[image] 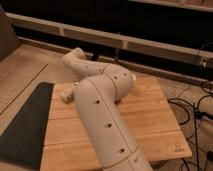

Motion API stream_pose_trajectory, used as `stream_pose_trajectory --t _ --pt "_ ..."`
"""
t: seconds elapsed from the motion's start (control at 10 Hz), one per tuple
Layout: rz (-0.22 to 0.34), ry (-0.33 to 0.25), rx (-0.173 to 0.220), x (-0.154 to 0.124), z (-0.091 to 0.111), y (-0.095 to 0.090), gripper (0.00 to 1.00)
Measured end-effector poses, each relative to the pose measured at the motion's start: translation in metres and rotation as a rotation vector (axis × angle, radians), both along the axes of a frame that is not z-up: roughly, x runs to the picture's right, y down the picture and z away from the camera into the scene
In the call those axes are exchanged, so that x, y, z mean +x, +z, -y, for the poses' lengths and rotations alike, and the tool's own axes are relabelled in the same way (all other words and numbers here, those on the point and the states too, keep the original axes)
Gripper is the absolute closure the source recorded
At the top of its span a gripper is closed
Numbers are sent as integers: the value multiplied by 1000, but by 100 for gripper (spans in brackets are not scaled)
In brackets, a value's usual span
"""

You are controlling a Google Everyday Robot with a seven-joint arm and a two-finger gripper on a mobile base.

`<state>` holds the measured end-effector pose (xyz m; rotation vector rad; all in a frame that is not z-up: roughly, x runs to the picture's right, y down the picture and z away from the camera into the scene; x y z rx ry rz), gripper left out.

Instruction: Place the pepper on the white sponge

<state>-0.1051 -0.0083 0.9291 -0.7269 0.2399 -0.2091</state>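
The white sponge (64,94) lies on the left part of the wooden table (150,115), near its far-left corner. It is a small cream block lying flat, and its right end runs up against the robot's arm (105,125). The pepper does not show anywhere (the arm covers much of the table's middle).

The arm rises from the near edge as a thick pale link and bends at an elbow over the table's far side. From there a thinner link reaches back to the left, above the sponge. The hand is hidden behind the thick link, somewhere just right of the sponge. It is closed, but whether it grips anything cannot be told.

A dark mat (25,125) lies flat along the table's left edge, touching it. Beyond the mat is pale floor (20,70). Behind the table a light rail (100,36) crosses a dark wall, and black cables (192,107) trail over the floor to the right (well apart from the sponge).
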Motion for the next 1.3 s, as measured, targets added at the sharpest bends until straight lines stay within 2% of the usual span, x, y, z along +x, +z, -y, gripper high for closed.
stream_pose_trajectory --t 0.1,0.3,0.5,0.7,0.9,1.0,1.1,1.3 --pt "-1 -21 8 -11 5 -5 100" --pt "18 -77 0 -51 3 -20 100" --pt "26 -83 -46 -73 -19 -27 100" --pt "4 -53 -98 -76 -45 -31 100" --pt "-25 -54 -137 -68 -59 -38 100" --pt "-42 -65 -177 -61 -70 -46 100" --pt "-49 -72 -195 -59 -75 -49 100" --pt "-48 -73 -196 -60 -75 -50 100"
